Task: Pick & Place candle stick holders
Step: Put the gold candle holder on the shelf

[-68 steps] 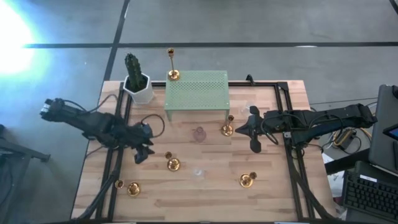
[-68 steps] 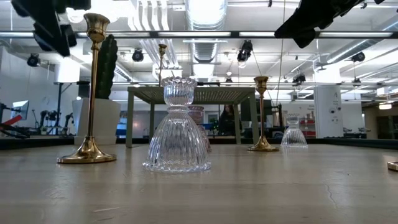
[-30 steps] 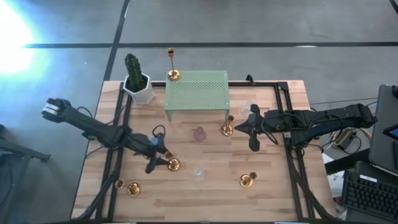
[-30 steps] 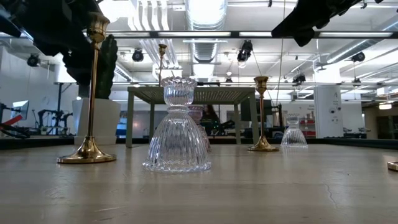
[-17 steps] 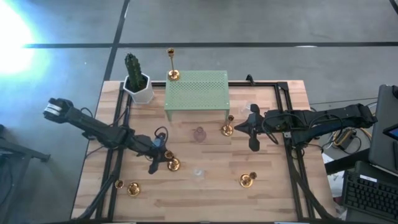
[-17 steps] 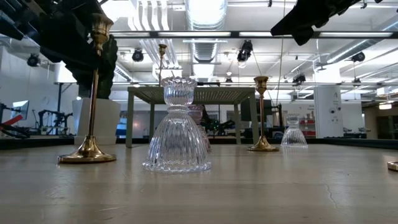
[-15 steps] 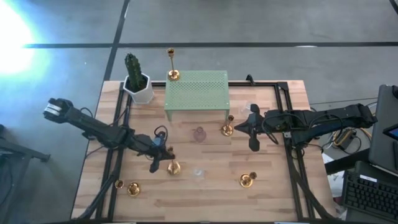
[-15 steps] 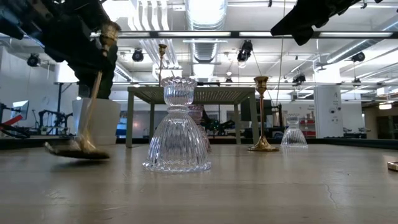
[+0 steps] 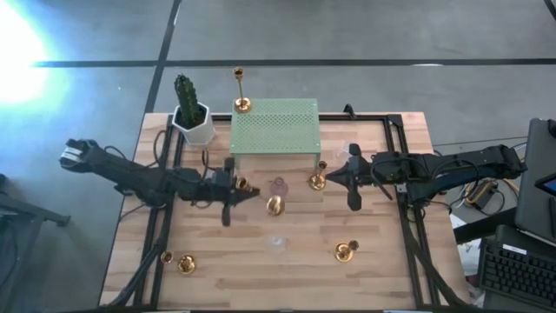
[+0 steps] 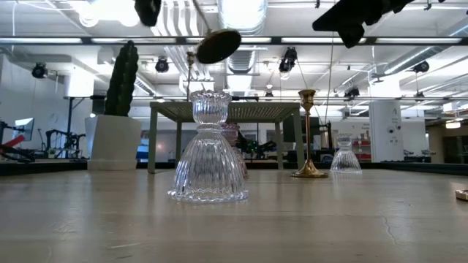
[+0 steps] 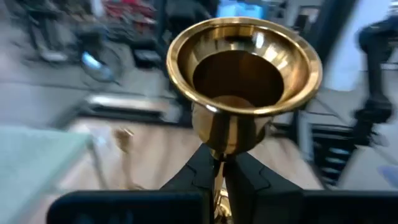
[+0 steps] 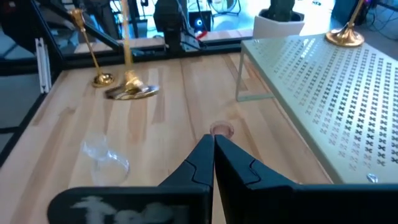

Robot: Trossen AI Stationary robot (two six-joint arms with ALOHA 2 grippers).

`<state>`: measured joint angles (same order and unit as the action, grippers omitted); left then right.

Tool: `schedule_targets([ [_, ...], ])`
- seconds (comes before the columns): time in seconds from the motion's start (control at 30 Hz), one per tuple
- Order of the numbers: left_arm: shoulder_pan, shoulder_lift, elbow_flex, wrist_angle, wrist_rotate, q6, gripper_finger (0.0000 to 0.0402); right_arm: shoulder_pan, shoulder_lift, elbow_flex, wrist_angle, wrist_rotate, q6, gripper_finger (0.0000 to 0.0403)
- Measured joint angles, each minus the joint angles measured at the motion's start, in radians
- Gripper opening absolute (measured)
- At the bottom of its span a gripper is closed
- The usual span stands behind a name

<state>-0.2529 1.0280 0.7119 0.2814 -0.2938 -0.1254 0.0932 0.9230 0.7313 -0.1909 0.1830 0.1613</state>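
Observation:
My left gripper [image 9: 233,193] is shut on a gold candle stick holder [image 9: 261,198] and hangs over the table's middle, in front of the green perforated stand [image 9: 274,130]. In the left wrist view the holder's cup [image 11: 244,68] faces the camera. Its round base [image 10: 218,45] shows high above the table in the low view. My right gripper [image 9: 351,187] is shut on nothing and hovers beside another gold holder [image 9: 318,181], which stands on its base. One more gold holder [image 9: 241,104] stands on the stand's far left corner. My left gripper pinches the holder's slim stem just under the cup [image 11: 217,155] between its two fingers. The fingers come level from the table's left. The holder is lifted clear and strongly tipped: its cup is at the gripper and its base [image 9: 274,205] points toward the table's right.
On the table stand a clear glass holder [image 9: 278,242], a pinkish glass one [image 9: 279,186], and gold holders at the near right [image 9: 346,252] and near left [image 9: 185,263]. A cactus in a white pot [image 9: 191,117] stands at the far left corner.
My left gripper has shut on the gold holder's stem near the top and tipped it off its base. It has then lifted it clear and carried it toward the far edge and the right. The holder, upright on the table before, now hangs tilted in the air.

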Motion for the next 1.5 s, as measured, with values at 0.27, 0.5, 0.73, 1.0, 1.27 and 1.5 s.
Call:
schedule_targets([
  [0.27,0.138,0.126,0.182,-0.085,-0.024,0.050,0.0020,0.002,0.004,0.064,0.017,-0.012,-0.001,0.0015],
  [0.5,0.205,0.275,0.334,-0.150,0.030,0.044,0.0020,0.002,0.022,0.116,0.015,-0.016,-0.040,0.0077],
  [0.73,0.226,0.397,0.495,-0.221,0.048,0.069,0.0020,0.002,0.112,0.170,0.008,-0.021,-0.061,0.0137],
  [1.0,0.232,0.505,0.667,-0.331,0.050,0.115,0.0020,0.002,0.222,0.268,-0.034,-0.027,-0.095,0.0161],
  [1.27,0.231,0.543,0.724,-0.384,0.085,0.126,0.0020,0.002,0.296,0.348,-0.109,-0.026,-0.118,0.0143],
  [1.5,0.231,0.509,0.720,-0.418,0.084,0.116,0.0020,0.002,0.291,0.392,-0.194,0.020,-0.116,0.0125],
])
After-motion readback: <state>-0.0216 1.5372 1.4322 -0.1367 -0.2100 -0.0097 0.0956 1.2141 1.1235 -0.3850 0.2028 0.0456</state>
